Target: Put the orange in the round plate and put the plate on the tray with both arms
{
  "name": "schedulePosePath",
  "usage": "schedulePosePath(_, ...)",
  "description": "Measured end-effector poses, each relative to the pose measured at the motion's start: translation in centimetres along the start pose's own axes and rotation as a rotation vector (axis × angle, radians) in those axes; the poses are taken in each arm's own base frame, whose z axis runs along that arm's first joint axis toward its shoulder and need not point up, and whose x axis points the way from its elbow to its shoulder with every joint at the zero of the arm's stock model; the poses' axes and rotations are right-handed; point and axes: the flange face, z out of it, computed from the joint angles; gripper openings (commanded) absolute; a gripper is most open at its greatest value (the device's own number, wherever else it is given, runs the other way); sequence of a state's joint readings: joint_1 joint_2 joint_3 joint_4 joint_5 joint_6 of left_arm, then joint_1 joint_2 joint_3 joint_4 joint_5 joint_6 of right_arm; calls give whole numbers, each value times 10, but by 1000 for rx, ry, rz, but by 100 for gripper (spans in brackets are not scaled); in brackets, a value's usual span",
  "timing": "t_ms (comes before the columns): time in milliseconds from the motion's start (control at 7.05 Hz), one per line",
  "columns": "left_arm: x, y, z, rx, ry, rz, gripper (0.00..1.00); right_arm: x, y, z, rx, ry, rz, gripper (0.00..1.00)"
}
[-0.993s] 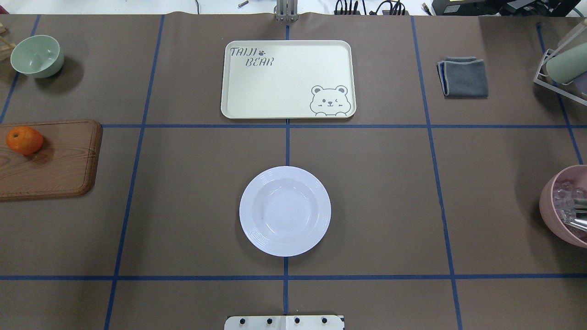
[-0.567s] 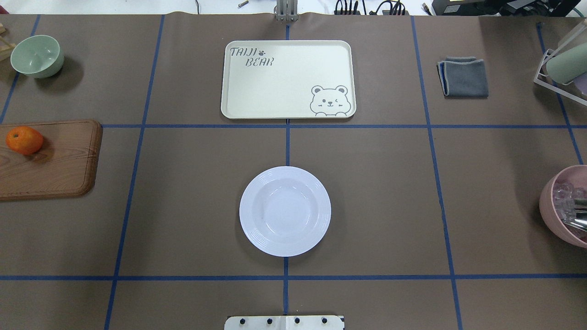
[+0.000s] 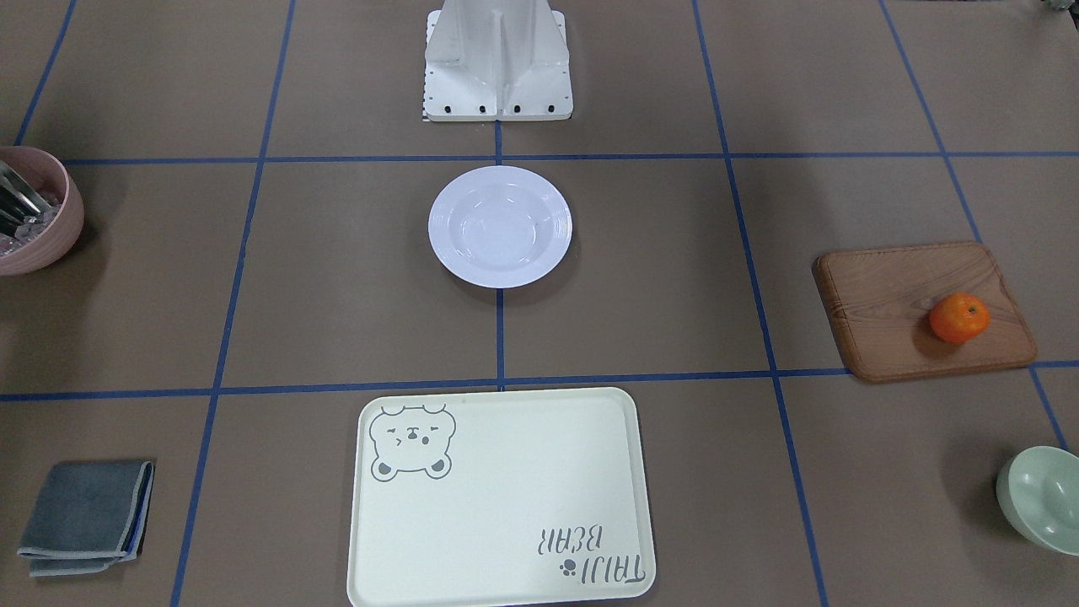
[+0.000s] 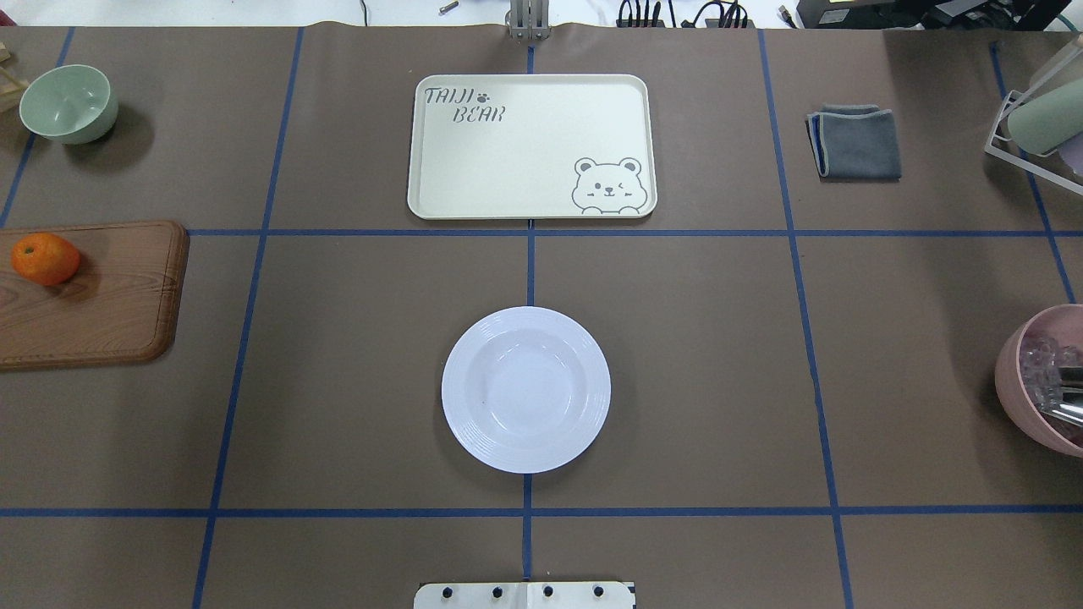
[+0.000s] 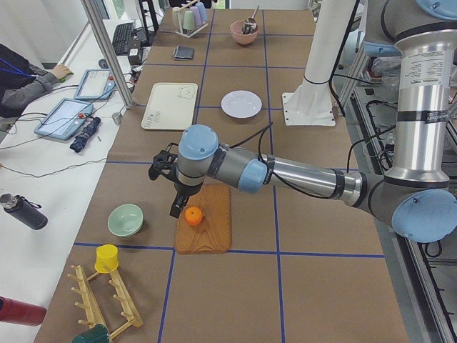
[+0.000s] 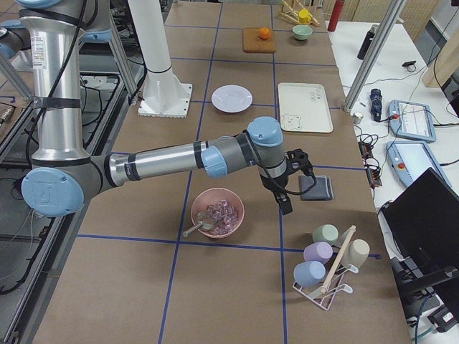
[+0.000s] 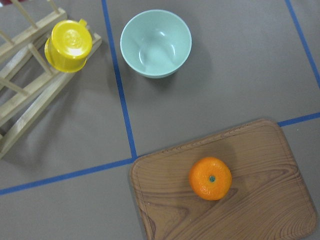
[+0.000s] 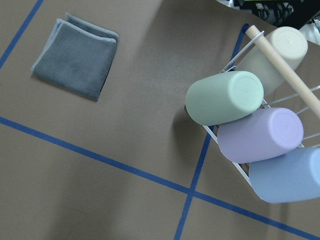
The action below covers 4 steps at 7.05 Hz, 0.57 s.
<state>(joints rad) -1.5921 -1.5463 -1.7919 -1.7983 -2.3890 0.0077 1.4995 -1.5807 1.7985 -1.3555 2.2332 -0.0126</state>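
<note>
The orange [image 4: 45,258] lies on a brown wooden board [image 4: 101,304] at the table's left end, and the left wrist view looks straight down on the orange [image 7: 210,178]. The white round plate [image 4: 525,389] rests empty on the table's centre line, near the robot's base. Beyond it lies the cream tray [image 4: 531,145] with nothing on it. Only the exterior left view shows my left gripper [image 5: 174,209], which hangs just beside and above the orange [image 5: 193,215]. My right gripper [image 6: 285,206] appears only in the exterior right view, near the grey cloth. Both are open.
A pale green bowl [image 4: 68,103] and a wooden rack with a yellow cup [image 7: 67,45] stand beyond the board. On the right are a folded grey cloth [image 4: 856,142], a pink bowl [image 4: 1042,381] holding ice and a utensil, and a cup rack [image 8: 250,125].
</note>
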Motion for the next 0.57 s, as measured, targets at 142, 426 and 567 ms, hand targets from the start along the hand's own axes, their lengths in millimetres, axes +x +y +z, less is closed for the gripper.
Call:
schedulePosePath(142,4,-5,1,24,2,33,97,-11,-6,0,21,-31,25,100)
schedulePosePath(426,23,-10,36,16,33,98,98,-63,-22,15,53,-113,125,100)
schedulePosePath(567,34,-9,58,-15,50,61,98,-97,-29,26,51,-138,174,100)
